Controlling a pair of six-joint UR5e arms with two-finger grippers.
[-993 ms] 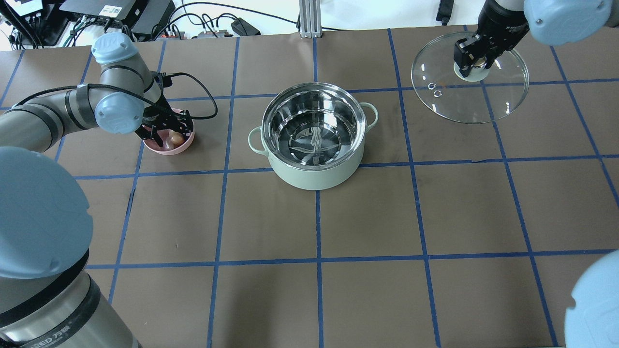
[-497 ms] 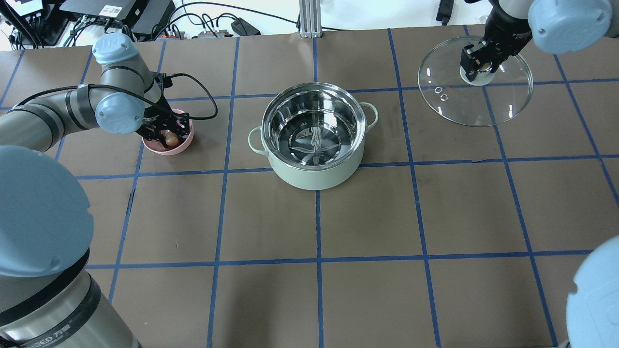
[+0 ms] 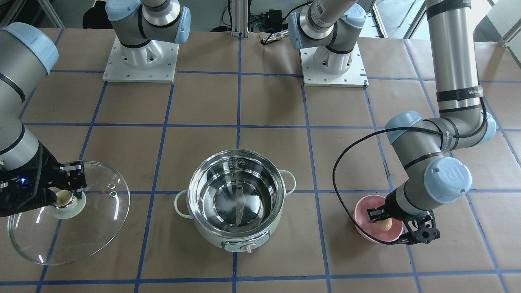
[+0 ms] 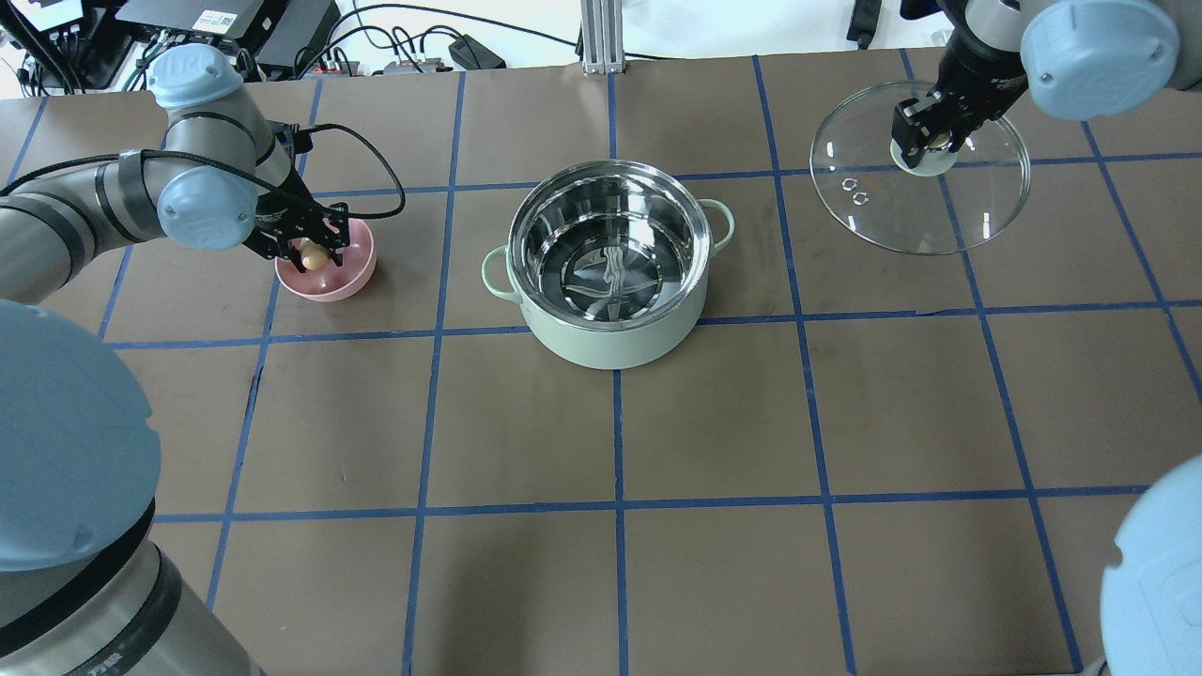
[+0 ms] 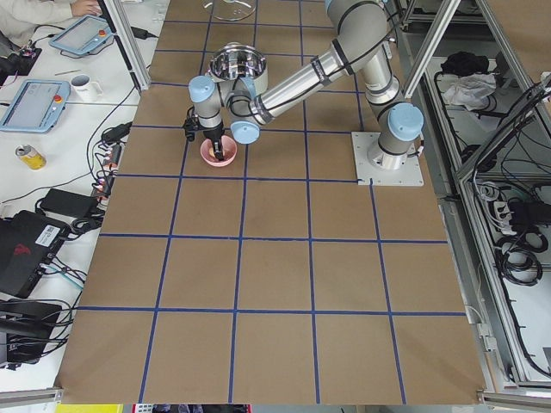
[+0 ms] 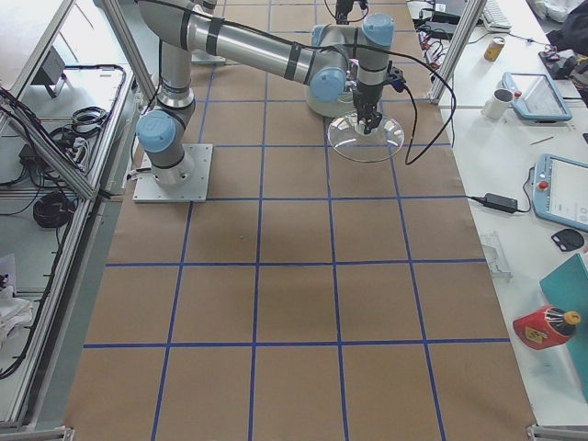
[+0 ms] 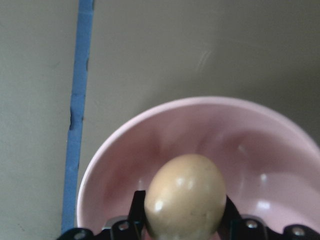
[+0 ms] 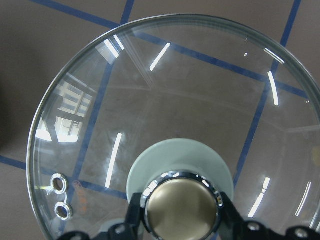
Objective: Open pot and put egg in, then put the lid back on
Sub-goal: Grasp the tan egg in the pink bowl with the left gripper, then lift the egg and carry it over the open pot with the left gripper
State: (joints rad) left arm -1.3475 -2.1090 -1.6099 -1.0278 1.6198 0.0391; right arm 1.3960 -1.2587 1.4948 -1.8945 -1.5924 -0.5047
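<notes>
Egg point(image 7: 185, 197) is clamped in the left gripper point(image 4: 310, 255) over the pink bowl point(image 4: 349, 278); right gripper point(image 4: 925, 141) grasps the lid point(image 4: 939, 218); pot point(image 4: 610, 340) stands open.

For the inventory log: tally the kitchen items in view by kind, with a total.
round mint-green electric pot: 1
round clear glass lid: 1
small tan-brown egg: 1
small pink bowl: 1
Total: 4
</notes>
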